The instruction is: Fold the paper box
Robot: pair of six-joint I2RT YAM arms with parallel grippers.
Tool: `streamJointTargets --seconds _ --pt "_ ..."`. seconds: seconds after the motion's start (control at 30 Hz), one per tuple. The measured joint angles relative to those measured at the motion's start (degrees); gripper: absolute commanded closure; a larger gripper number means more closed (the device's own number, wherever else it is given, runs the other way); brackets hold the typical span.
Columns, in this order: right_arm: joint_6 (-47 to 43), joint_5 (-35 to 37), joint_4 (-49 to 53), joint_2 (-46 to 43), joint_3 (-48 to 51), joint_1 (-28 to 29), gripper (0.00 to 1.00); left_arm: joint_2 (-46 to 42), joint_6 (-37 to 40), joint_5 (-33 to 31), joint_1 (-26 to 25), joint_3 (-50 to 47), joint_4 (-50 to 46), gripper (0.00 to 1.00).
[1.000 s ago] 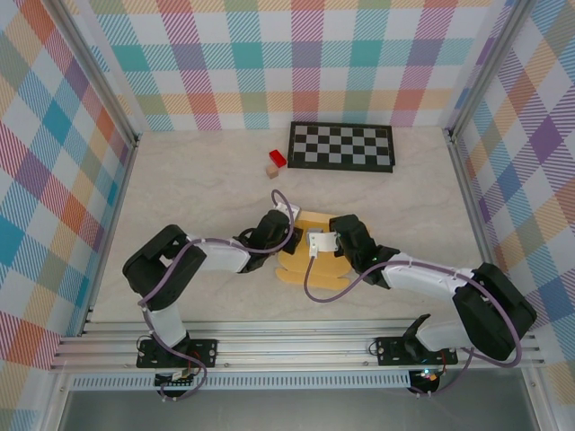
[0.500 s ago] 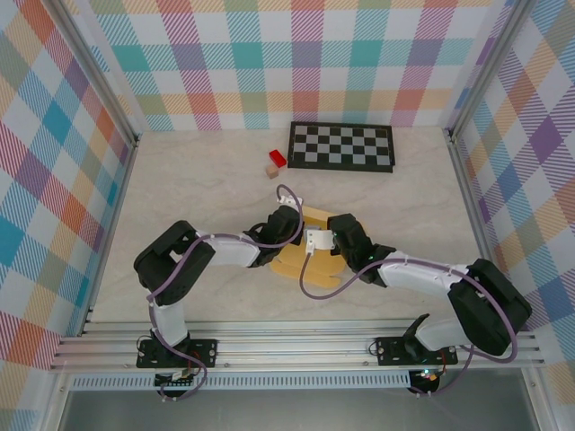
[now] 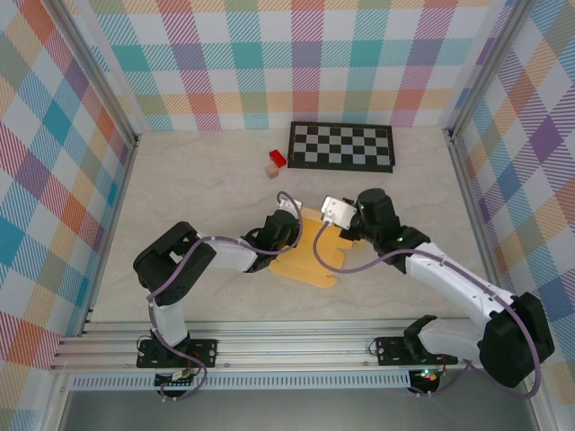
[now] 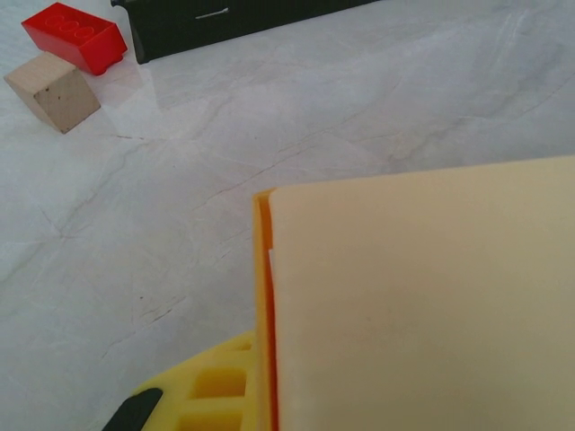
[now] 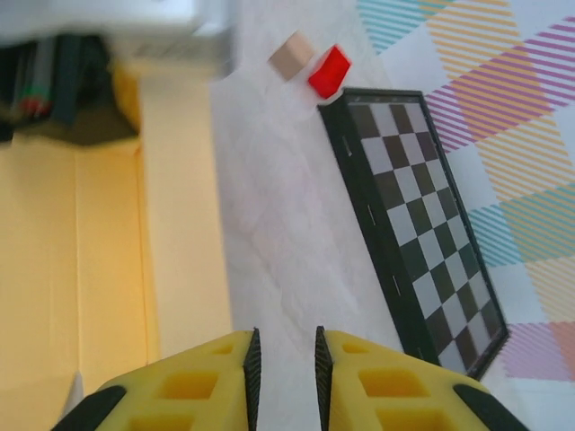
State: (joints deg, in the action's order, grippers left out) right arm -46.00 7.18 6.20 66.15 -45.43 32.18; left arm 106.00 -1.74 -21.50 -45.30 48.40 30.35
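The paper box (image 3: 310, 256) is a yellow-orange card lying half folded on the table between the two arms. My left gripper (image 3: 283, 232) is shut on its left edge. In the left wrist view the pale card (image 4: 422, 305) runs down between the jaws, with one yellow finger (image 4: 202, 391) showing beside it. My right gripper (image 3: 334, 218) hangs above the box's back right corner. Its fingertips (image 5: 254, 355) stand a little apart, open, with bare table between them and the box (image 5: 108, 233) off to the left.
A red block (image 3: 277, 159) and a tan block (image 3: 271, 171) lie behind the box. The checkerboard mat (image 3: 341, 146) lies at the back. The wrist views also show the red block (image 4: 75, 36) (image 5: 330, 71), tan block (image 4: 52, 79) (image 5: 290, 56) and mat (image 5: 422, 224).
My right gripper has let go of the box, parted its jaws and lifted away to the back right. My left gripper has closed on the box's left edge and stays there.
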Motion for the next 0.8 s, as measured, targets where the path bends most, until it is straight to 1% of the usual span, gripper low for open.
streamJointTargets --seconds 0.1,0.2,0.33,0.43,0.57,0.77,0.8 --pt "7.41 -5.66 2.36 0.46 -3.61 -4.04 0.73 0.00 1.22 0.94 0.02 -0.26 0.98 1.00" --pt "13.79 -9.99 3.78 3.02 -6.56 -6.67 0.71 0.00 2.43 1.73 0.02 -0.33 1.68 1.00" --pt "19.34 -15.80 5.40 9.66 -9.05 -7.17 0.71 0.00 3.76 2.58 0.02 -0.76 2.84 1.00" --pt "21.88 -19.10 6.78 15.30 -10.12 -7.17 0.71 0.02 5.05 3.06 0.02 -0.90 3.48 1.00" --pt "23.37 -20.76 8.07 19.91 -10.19 -7.17 0.71 0.04 6.78 3.41 0.02 -1.62 5.07 1.00" --pt "24.59 -21.86 7.34 20.96 -10.19 -7.19 0.71 1.31 7.63 2.93 0.07 -1.99 7.06 1.00" --pt "24.61 -21.86 7.17 21.07 -10.16 -7.19 0.71 1.46 7.63 2.86 0.07 -1.99 7.39 0.97"
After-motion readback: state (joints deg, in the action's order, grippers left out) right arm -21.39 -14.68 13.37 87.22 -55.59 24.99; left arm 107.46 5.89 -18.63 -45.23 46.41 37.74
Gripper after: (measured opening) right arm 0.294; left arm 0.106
